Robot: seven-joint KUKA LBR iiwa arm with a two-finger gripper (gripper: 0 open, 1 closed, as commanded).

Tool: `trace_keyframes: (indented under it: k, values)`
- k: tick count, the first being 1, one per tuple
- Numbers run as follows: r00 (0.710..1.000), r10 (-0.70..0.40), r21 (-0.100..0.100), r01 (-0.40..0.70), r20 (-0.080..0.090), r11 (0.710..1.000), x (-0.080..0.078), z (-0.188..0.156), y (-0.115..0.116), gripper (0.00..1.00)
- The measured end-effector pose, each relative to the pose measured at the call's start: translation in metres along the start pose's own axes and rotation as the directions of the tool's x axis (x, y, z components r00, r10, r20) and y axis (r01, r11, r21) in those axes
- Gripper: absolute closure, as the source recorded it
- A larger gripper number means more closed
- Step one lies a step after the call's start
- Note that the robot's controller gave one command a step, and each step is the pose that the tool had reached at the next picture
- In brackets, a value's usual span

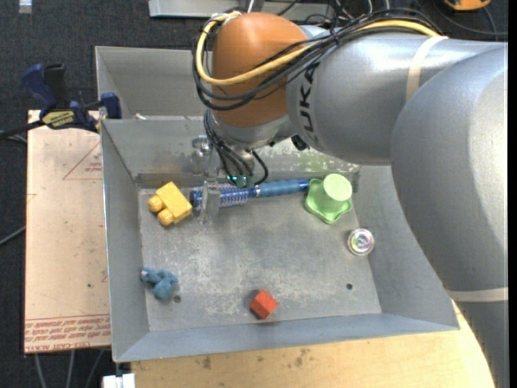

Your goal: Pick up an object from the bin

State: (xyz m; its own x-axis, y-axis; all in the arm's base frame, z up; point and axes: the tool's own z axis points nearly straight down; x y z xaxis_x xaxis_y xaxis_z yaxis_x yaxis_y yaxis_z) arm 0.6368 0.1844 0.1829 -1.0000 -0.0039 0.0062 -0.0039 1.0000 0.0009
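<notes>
**Gripper low over a blue stick at the back of the bin**

The gripper (212,194) sits low at the left end of a blue stick-like tool (271,189), which lies along the back of the grey bin's (121,217) floor. Whether it is spread or pinching cannot be told, since its tip is lost among wrist parts. A yellow block (170,203) lies just left of it, and a green cup (329,196) sits at the stick's right end. Farther out lie a shiny round piece (360,241), a red cube (262,304) and a small blue-grey figure (161,283). The orange cover (250,55) hides part of the back wall. The arm (388,95) reads "UKA", with the start of the word covered.
</notes>
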Motion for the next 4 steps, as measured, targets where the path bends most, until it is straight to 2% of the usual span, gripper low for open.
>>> trace_keyframes:
  k: [1,2,3,4]
  values:
    - [0.996,0.089,0.001,-0.089,0.005,0.996,-0.007,0.117,-0.093,0.00]
    - [1.000,-0.014,-0.001,0.014,0.011,1.000,-0.001,0.081,-0.071,0.00]
    - [0.997,0.077,-0.002,-0.077,0.010,0.997,0.005,0.060,-0.085,0.00]
    - [0.967,0.254,-0.002,-0.254,0.004,0.967,0.015,0.115,-0.072,0.00]
